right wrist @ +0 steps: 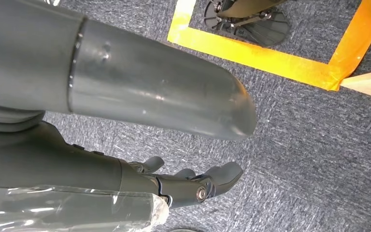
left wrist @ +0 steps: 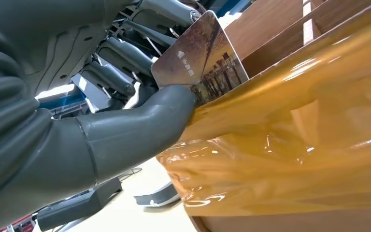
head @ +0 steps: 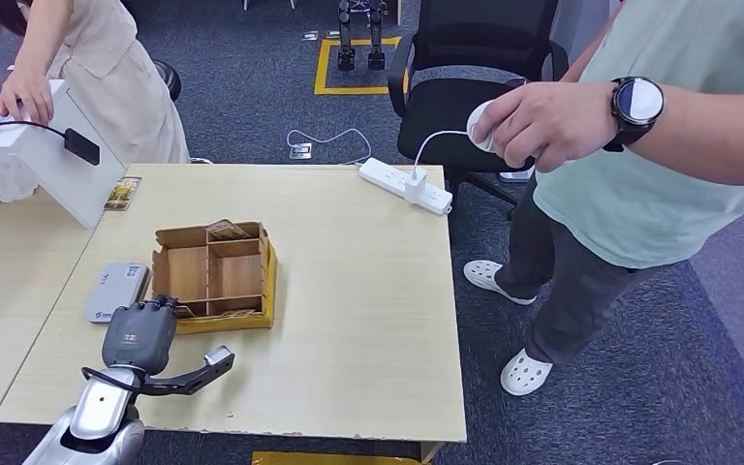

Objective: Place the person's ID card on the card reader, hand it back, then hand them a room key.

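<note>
Left wrist view has your left hand (left wrist: 125, 96) pinching a key card (left wrist: 198, 60) at the box's (head: 215, 276) near left corner on the desk (head: 349, 291). Yank too fast and it'll snag the taped rim or slip out. Right hand (right wrist: 193, 186) hangs released.

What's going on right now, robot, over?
Left hand pinching room key card at divided box. Right hand empty, hanging over carpet. Nothing blocking.

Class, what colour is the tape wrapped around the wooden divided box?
Glossy amber-yellow tape, clearest in the left wrist view.
</note>
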